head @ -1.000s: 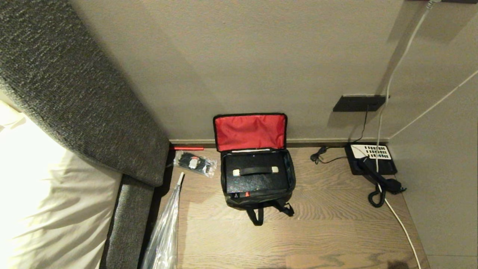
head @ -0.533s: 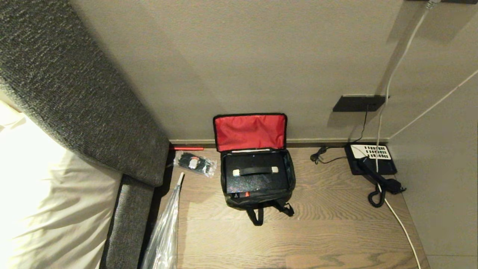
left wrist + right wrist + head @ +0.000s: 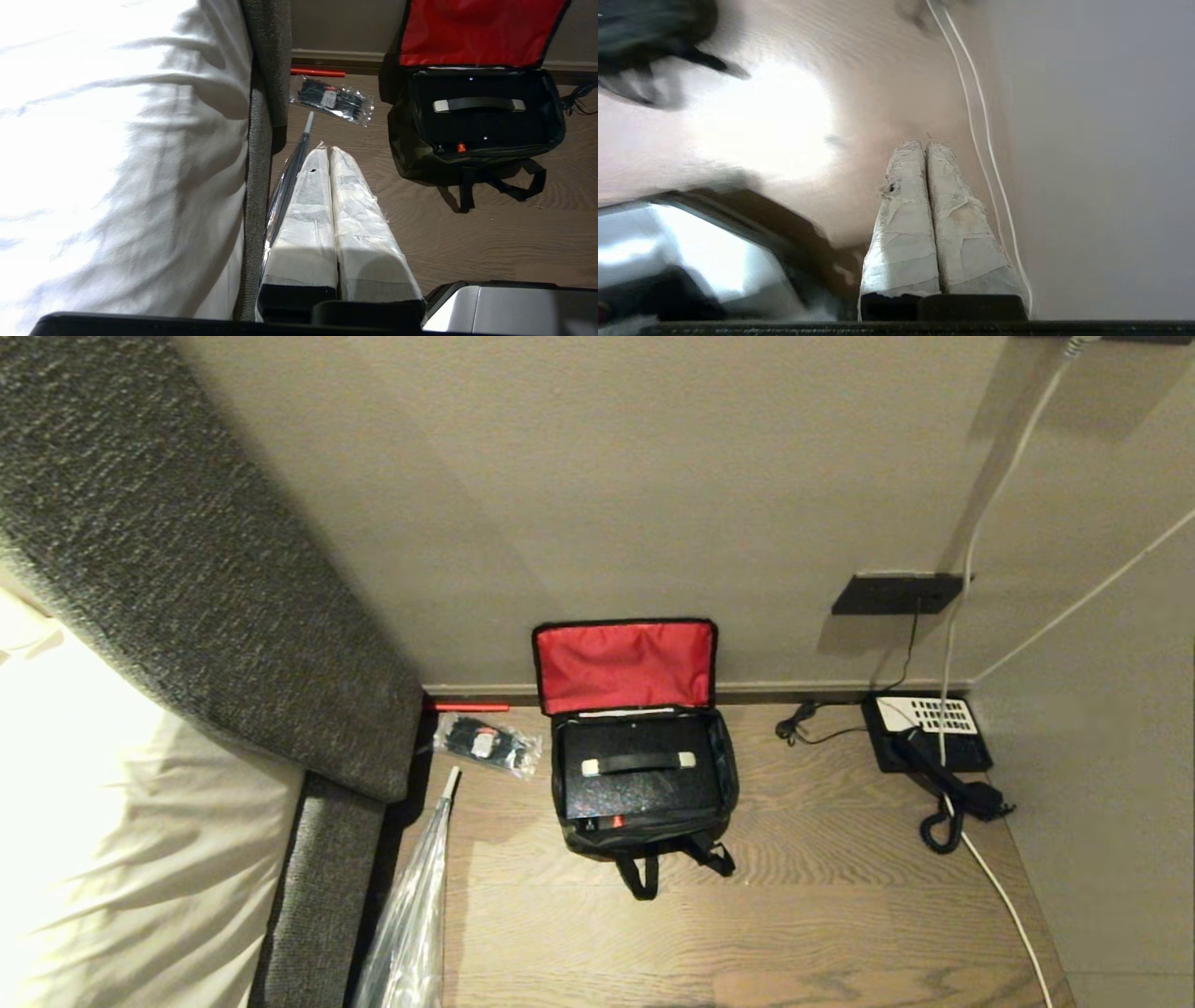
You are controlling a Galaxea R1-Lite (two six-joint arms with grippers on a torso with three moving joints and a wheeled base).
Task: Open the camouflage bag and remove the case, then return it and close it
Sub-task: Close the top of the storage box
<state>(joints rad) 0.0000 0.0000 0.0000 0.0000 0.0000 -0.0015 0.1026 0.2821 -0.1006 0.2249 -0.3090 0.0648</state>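
Left gripper (image 3: 329,150) and right gripper (image 3: 926,145), jaws pressed together, holding nothing, hang above the floor (image 3: 794,915); the right wrist view is blurred. Beyond them, the camouflage bag (image 3: 642,831) stands open, red lid against the wall (image 3: 653,476), the case (image 3: 637,782) inside. Left of the bag: a packet (image 3: 487,743). Right: a telephone (image 3: 929,735).

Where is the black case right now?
In the head view, the case sits inside the open camouflage bag on the floor by the wall, between the clear packet and the telephone.
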